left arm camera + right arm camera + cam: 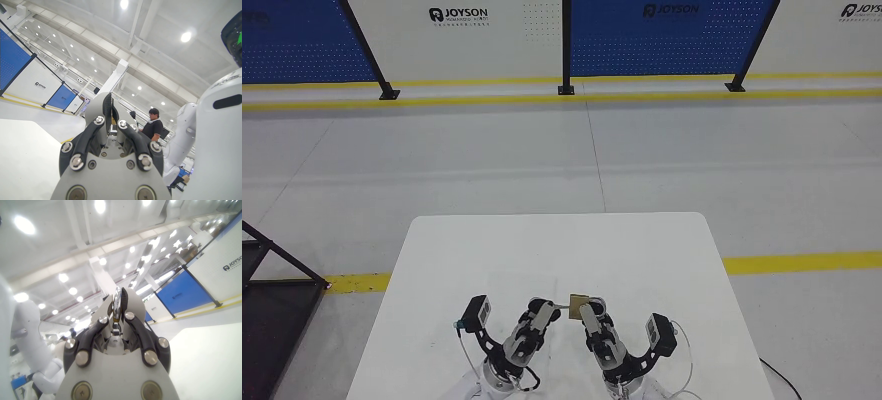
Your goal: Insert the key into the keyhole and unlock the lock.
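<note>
From the top camera I see both arms low over the near edge of the white table (542,250). The left gripper (547,313) and right gripper (585,306) point toward each other, with the brass lock (579,299) at the right one's tip.

On the left wrist camera, the left gripper (110,98) has its fingers pressed together on a thin grey sliver. It is the key (113,119), though it is mostly hidden.

On the right wrist camera, the right gripper (121,291) is clamped on the lock (117,303), its shiny shackle pinched between the pads.
</note>
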